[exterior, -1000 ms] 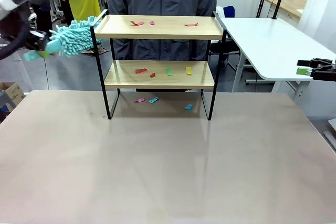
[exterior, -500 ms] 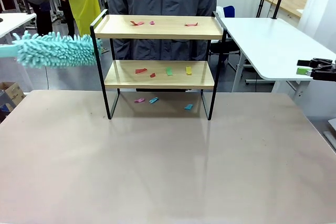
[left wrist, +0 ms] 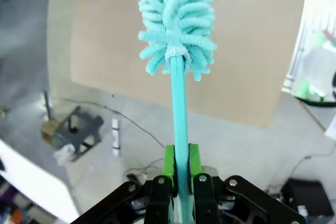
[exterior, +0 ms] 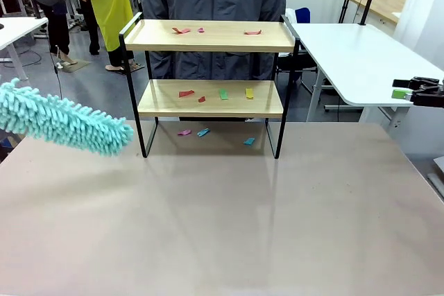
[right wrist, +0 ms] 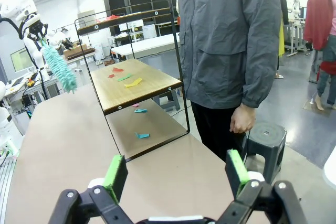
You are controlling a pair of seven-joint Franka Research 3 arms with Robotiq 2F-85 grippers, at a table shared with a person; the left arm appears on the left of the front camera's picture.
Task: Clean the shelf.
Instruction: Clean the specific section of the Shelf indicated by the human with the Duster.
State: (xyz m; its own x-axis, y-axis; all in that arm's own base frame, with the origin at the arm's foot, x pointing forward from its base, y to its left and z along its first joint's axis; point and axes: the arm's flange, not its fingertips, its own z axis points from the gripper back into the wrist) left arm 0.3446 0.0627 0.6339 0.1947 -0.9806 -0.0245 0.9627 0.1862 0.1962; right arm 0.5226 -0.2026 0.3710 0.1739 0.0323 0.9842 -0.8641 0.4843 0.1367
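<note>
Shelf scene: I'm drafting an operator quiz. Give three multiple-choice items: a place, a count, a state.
1. Where is the duster? A) left of the shelf B) on its top board C) under it
2. How many scraps lie on the lower board? A) one B) four C) seven
3. The right tool is: A) open B) shut on a scrap C) shut on the duster
1 A: it hangs beside the left legs. 2 B: two red, one green, one yellow. 3 A: pads wide apart.

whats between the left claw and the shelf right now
Just the teal duster the left claw grips by its handle; in the front view its fluffy head reaches toward the left legs of the shelf above bare table.
</note>
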